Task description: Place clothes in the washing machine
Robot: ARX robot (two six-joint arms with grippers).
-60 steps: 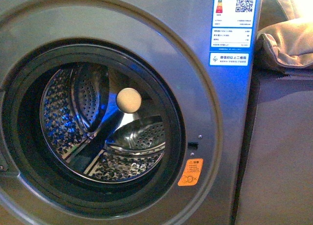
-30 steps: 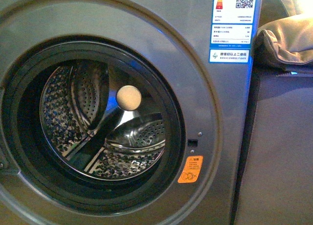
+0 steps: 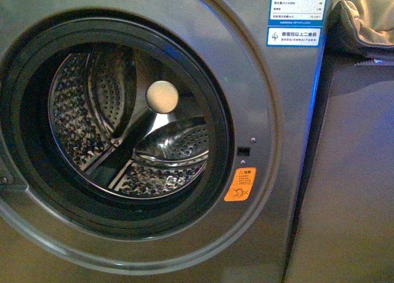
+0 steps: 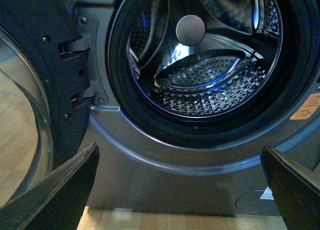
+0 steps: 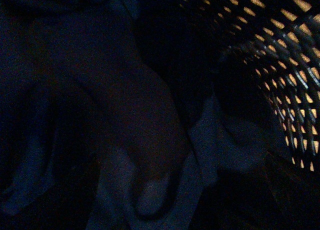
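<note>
The grey washing machine (image 3: 265,111) fills the front view, and its round porthole shows the bare perforated steel drum (image 3: 129,129). An orange sticker (image 3: 240,184) and a blue-and-white label (image 3: 294,35) are on its front. In the left wrist view my left gripper (image 4: 177,190) is open and empty, low in front of the drum mouth (image 4: 205,65). Its dark fingertips (image 4: 55,190) stand wide apart. The dim right wrist view shows the dark navy-blue clothes (image 5: 150,155) lying crumpled close below the camera. My right gripper's fingers show faintly there, wide apart.
The machine's door (image 4: 30,90) hangs open on its hinge side in the left wrist view, over a wooden floor (image 4: 150,220). The clothes lie inside a mesh basket (image 5: 280,65). Beige padded fabric (image 3: 369,18) lies on a grey surface beside the machine.
The washing machine has shifted upward in the front view, so the label sits nearer the top edge. The drum looks the same.
</note>
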